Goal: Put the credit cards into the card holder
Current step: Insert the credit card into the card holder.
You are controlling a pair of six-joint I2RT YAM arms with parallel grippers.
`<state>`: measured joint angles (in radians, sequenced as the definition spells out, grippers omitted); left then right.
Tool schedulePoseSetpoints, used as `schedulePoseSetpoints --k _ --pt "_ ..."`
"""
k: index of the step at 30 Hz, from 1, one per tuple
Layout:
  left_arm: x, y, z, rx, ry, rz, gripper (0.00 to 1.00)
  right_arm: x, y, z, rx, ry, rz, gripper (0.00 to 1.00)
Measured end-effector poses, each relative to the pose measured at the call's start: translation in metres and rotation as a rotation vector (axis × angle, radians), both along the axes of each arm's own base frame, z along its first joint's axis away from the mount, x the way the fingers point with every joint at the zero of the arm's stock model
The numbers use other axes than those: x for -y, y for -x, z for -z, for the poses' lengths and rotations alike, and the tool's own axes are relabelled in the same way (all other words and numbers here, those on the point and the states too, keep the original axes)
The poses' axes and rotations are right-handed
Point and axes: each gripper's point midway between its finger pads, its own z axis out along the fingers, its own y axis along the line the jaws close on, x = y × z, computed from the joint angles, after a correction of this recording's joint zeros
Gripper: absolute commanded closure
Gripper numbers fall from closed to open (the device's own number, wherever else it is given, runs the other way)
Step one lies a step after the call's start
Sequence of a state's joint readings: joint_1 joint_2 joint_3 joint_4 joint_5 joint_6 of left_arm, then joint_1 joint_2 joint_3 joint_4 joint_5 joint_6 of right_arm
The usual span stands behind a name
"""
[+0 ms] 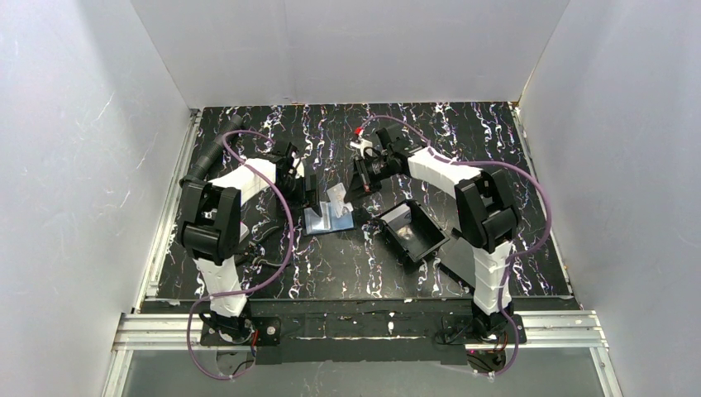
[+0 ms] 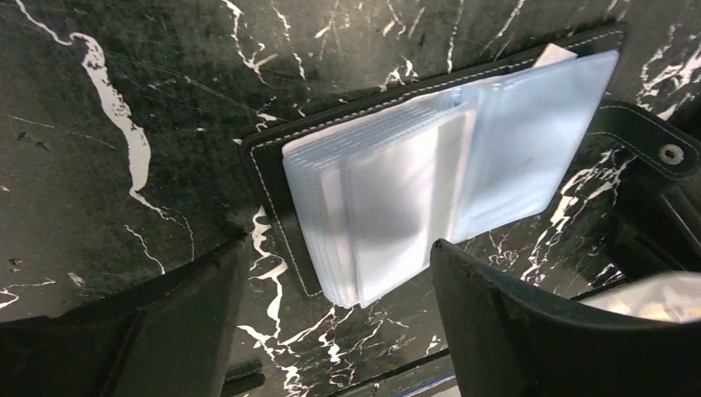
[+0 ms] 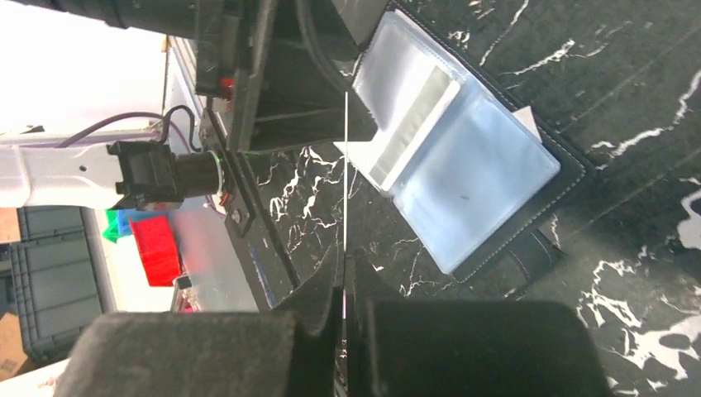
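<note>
Your left pincer (image 2: 339, 265) is hanging released, its fingers straddling the open card holder (image 2: 430, 174). The holder is lying flat on the counter (image 2: 124, 124) between the arms, showing its pale sleeves. Just right of it, your right pincer (image 3: 345, 277) is clenching a credit card (image 3: 345, 165) edge-on, aiming toward those sleeves. The black tray (image 1: 395, 241) is sitting farther right, outside the path.

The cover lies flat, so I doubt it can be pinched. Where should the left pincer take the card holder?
Probably the free edge of the clear sleeves, coming straight down with the left pincer, open above them. The card holder lies opened flat, black cover flush with the table; the fanned sleeves stand proud and offer an edge.
</note>
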<state>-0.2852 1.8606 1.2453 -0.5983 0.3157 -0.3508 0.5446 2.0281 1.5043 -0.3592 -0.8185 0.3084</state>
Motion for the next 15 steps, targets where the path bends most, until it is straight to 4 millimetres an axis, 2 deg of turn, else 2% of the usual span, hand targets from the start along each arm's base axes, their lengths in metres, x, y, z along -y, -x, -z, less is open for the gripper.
schedulePoseSetpoints --k 4,11,15 --pt "-0.004 -0.002 0.005 -0.007 -0.028 0.004 0.31 -0.003 0.002 0.002 -0.016 -0.022 -0.030 0.99" --pt "-0.009 -0.003 0.008 -0.008 -0.061 0.002 0.45 0.000 0.011 0.041 -0.127 0.029 -0.040 0.99" --pt "-0.011 -0.004 0.010 -0.007 -0.071 0.002 0.49 0.001 0.014 0.048 -0.155 0.042 -0.041 0.99"
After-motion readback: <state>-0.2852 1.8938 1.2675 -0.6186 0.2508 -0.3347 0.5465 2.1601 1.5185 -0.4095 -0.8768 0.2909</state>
